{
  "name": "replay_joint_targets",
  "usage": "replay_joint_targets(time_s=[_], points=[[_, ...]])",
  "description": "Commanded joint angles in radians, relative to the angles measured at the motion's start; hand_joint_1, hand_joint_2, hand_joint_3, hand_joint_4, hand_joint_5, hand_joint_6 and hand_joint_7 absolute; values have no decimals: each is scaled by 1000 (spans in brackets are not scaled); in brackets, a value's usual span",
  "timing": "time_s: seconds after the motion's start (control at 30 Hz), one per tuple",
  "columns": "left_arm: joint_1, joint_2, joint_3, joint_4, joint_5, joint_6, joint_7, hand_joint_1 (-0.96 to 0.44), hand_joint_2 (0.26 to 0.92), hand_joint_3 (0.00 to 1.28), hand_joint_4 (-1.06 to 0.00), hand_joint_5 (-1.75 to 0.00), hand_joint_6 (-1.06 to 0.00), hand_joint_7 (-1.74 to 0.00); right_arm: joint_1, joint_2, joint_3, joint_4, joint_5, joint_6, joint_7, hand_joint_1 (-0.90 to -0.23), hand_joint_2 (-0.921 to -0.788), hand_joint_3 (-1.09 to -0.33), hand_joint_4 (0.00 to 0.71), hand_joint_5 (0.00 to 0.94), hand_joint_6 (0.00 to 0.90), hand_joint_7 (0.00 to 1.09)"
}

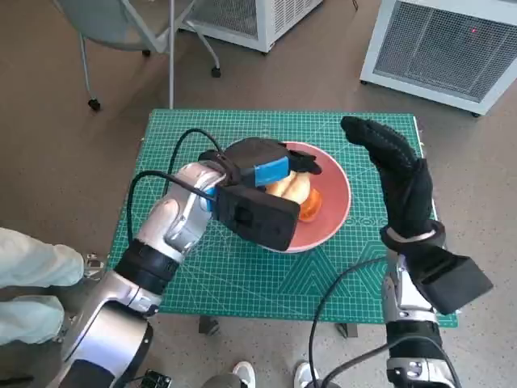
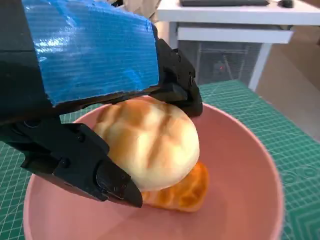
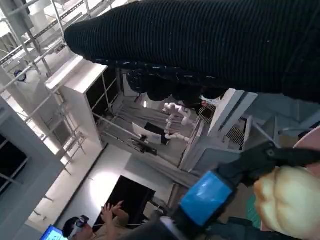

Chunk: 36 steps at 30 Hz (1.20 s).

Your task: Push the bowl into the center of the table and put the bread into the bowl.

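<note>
The pink bowl [image 1: 333, 212] sits near the middle of the green cutting mat. My left hand [image 1: 262, 166] reaches into it and grips a pale round bread roll [image 2: 150, 142] between its black fingers [image 2: 75, 160]. The roll [image 1: 292, 188] rests on an orange-brown piece of bread [image 2: 185, 192] lying in the bowl [image 2: 240, 165]. My right hand [image 1: 396, 174] stands upright beside the bowl's right rim, fingers stretched out and holding nothing. The right wrist view shows the glove [image 3: 200, 45], the taped left hand [image 3: 207, 195] and the roll [image 3: 287, 200].
The green mat [image 1: 242, 275] covers the small table. White grated units [image 1: 440, 44] stand on the floor beyond it, a chair base [image 1: 153, 40] at the far left. A person's pale trouser legs are beside my left arm; another person shows low in the right wrist view [image 3: 105, 225].
</note>
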Motion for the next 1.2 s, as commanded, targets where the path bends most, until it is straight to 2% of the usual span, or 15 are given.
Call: replay_joint_targets(time_s=[0.03,0.33,0.67,0.87,0.93,0.97,1.07,1.2], points=[[27,19,21,-45,-26,22,-22,-216,795,16,-91,-1,-298,-16,11,-2,-1,14,-3,11,-8,-740,-921,-777,124,1,-1,384],[36,39,64,-74,-102,25,-80,-286,788,7,-4,1,-217,0,11,-8,0,-2,0,20,-6,-738,-921,-775,125,1,-1,385],[35,74,136,-80,-285,-2,-227,-373,791,5,1,1,-171,0,18,-16,0,-33,4,38,-4,-739,-921,-774,131,4,-1,388],[32,83,223,-49,-454,-35,-321,-418,795,6,1,1,-163,0,24,-23,-3,-68,5,61,-6,-736,-921,-773,133,5,-1,392],[34,63,279,-1,-559,-74,-368,-428,800,8,1,1,-164,-1,26,-25,-4,-81,2,68,-10,-735,-921,-772,134,5,-1,393],[40,41,318,30,-626,-98,-393,-505,835,24,1,1,-138,-1,26,-27,-5,-88,1,72,-11,-734,-921,-769,135,5,-1,396],[62,-24,402,85,-772,-153,-431,-464,832,16,1,1,-157,-26,28,-31,-6,-105,-3,81,-14,-733,-921,-768,136,5,-1,399],[99,-122,491,116,-885,-276,-387,-502,867,28,1,1,-178,-42,25,-38,-5,-129,-15,95,-24,-732,-921,-768,138,6,-1,400]])
